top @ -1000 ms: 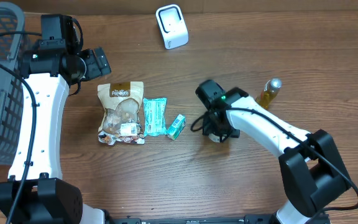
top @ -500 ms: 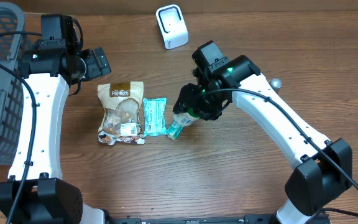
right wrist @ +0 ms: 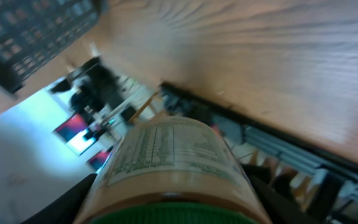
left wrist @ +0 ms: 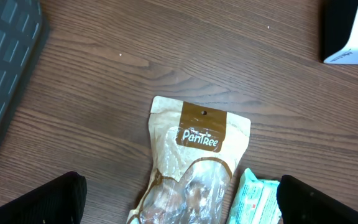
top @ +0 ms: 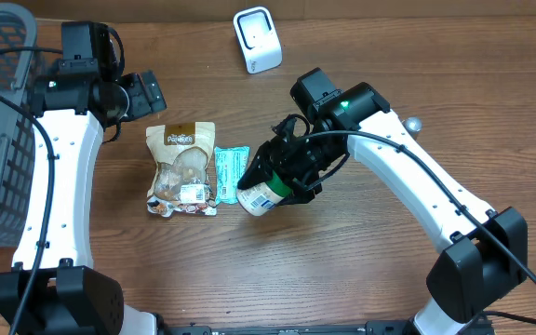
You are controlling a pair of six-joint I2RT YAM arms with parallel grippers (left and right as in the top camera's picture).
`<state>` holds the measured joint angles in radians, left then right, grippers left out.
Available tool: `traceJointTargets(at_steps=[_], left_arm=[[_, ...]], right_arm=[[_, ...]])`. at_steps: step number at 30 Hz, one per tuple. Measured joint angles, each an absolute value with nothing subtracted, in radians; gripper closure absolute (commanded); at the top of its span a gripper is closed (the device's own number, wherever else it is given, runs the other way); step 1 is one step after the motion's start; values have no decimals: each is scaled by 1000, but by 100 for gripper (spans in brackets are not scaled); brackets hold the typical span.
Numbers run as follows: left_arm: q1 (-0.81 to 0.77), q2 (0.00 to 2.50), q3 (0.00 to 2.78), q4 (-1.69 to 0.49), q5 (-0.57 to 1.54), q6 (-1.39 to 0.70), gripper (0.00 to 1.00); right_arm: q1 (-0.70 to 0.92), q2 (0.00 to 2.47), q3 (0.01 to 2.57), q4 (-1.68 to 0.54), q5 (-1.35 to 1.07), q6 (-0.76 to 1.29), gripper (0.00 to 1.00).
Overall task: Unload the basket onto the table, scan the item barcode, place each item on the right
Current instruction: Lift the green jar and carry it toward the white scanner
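The right claw (top: 285,173) is clenched around a jar (top: 259,198) with a white label and a green lid, and holds it tilted above the counter (top: 342,270). Just left of that claw lies a teal packet (top: 231,174), and further left a snack bag (top: 181,167). The white scanner (top: 257,39) stands well beyond the claw. The left claw (top: 145,94) hangs spread wide and empty near the snack bag's top.

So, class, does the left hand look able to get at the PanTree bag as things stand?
Probably yes: the left hand is open near the top edge of the PanTree bag, with only bare table between them.
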<state>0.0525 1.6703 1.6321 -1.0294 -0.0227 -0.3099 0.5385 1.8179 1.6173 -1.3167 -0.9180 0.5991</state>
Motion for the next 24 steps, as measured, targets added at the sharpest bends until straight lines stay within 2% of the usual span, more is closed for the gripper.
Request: traceJointTargets(at_steps=[8, 12, 14, 16, 18, 19, 20, 24], left_arm=[[52, 1670, 1632, -1029, -23, -310, 1], [52, 1670, 1632, -1029, -23, -310, 0], [52, 1670, 1632, -1030, -22, -310, 0], [52, 1670, 1632, -1030, -23, -310, 0], [52, 1670, 1632, -1029, -23, -310, 0], [52, 1670, 1632, -1029, -23, -310, 0], [52, 1670, 1632, -1029, -23, -310, 0], [52, 1670, 1632, -1030, -22, -310, 0]], right_arm=[[538, 1818, 1617, -1277, -1006, 649, 41], [538, 1818, 1617, -1168, -908, 659, 55], [538, 1818, 1617, -1116, -814, 659, 58], [537, 1818, 1617, -989, -577, 655, 57], [534, 1818, 1617, -910, -461, 643, 56], [530, 1818, 1617, -862, -421, 627, 50], [515, 1818, 1618, -799, -379, 590, 49], [443, 1832, 1755, -773, -449, 527, 50]])
